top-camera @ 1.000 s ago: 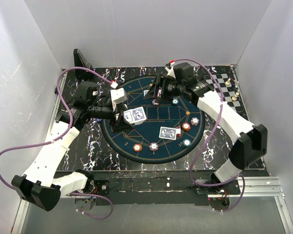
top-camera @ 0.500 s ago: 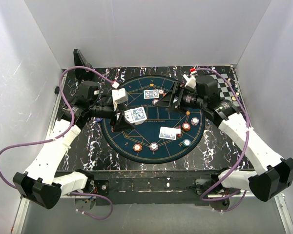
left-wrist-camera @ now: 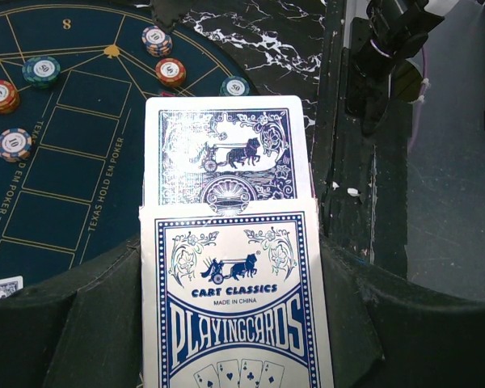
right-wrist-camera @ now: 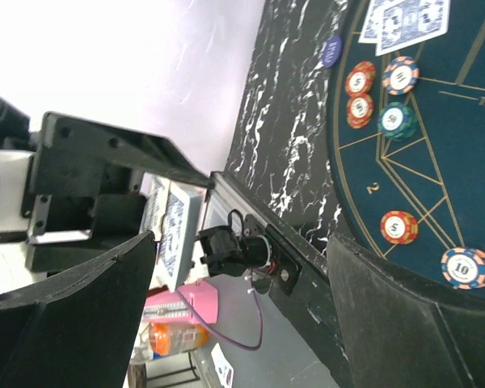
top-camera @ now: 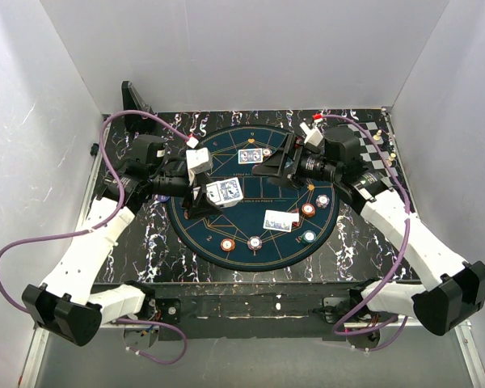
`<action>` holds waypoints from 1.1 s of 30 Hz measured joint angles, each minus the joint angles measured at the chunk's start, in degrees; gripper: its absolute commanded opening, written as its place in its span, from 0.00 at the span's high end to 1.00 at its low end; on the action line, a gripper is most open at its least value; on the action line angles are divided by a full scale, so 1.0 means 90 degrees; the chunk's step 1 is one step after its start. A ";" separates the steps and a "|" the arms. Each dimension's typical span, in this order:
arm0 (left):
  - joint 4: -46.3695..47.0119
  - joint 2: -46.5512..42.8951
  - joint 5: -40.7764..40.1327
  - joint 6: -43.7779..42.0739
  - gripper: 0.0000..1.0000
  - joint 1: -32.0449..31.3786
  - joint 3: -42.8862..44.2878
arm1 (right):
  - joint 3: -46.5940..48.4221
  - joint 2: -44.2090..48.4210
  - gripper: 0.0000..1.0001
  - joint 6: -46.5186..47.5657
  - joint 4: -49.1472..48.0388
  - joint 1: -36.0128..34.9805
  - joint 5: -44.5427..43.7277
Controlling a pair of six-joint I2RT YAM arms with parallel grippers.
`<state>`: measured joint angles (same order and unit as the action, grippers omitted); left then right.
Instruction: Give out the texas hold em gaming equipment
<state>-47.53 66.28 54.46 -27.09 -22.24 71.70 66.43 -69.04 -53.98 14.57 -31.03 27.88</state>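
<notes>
Round dark-blue felt mat with gold lines, top view; dealing the hole cards appears to be the step in hand. The left gripper, at the mat's 9 o'clock, is clamped on a blue-and-white cardboard playing-card box, from which one blue-backed card protrudes. The right gripper hangs near 1 o'clock, jaws spread wide and empty, just beside a dealt pair of cards at 12 o'clock. A second pair lies at 4 o'clock. Striped poker chips dot the arc from 3 to 6 o'clock. Probable next move: the open claw crosses to the box, pinches the protruding card's free edge and draws it straight out.
</notes>
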 measured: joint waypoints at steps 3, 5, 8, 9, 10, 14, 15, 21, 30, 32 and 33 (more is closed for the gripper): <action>0.0012 0.0022 0.0005 0.0061 0.62 0.0000 -0.0056 | 0.0068 0.0007 0.07 -0.0007 -0.0114 -0.0187 0.0107; 0.0024 0.0066 0.0002 0.0087 0.62 0.0000 -0.0058 | 0.0131 0.0002 0.07 0.0010 -0.0124 -0.0347 0.0121; 0.0051 0.0141 0.0000 0.0131 0.62 0.0000 -0.0058 | 0.0282 -0.0068 0.07 0.0019 -0.0126 -0.0539 0.0165; 0.0058 0.0155 -0.0002 0.0134 0.62 0.0000 -0.0058 | 0.0355 -0.0121 0.07 0.0022 -0.0131 -0.0595 0.0168; 0.0078 0.0163 -0.0002 0.0136 0.61 0.0000 -0.0058 | 0.0423 -0.0189 0.07 0.0019 -0.0143 -0.0644 0.0175; 0.0148 0.0172 -0.0005 0.0134 0.62 0.0000 -0.0058 | 0.0612 -0.0588 0.07 0.0010 -0.0231 -0.0857 0.0260; 0.0151 0.0172 -0.0005 0.0134 0.62 0.0000 -0.0058 | 0.0658 -0.0716 0.06 0.0007 -0.0245 -0.0889 0.0267; 0.0187 0.0160 -0.0029 0.0124 0.62 0.0000 -0.0090 | 0.0784 -0.1353 0.14 0.0012 -0.0223 -0.1263 0.0270; 0.0185 0.0138 -0.0095 0.0104 0.62 0.0000 -0.0095 | 0.0760 -0.1377 0.28 -0.0034 -0.0214 -0.1358 0.0253; 0.0185 0.0126 -0.0095 0.0087 0.62 0.0000 -0.0095 | 0.0741 -0.1324 0.29 -0.0049 -0.0216 -0.1355 0.0253; 0.0185 0.0124 -0.0095 0.0083 0.62 0.0000 -0.0097 | 0.0721 -0.1290 0.30 -0.0061 -0.0233 -0.1355 0.0248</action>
<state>-45.87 67.40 53.60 -26.35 -22.24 70.83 72.93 -80.64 -54.52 12.47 -43.22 30.11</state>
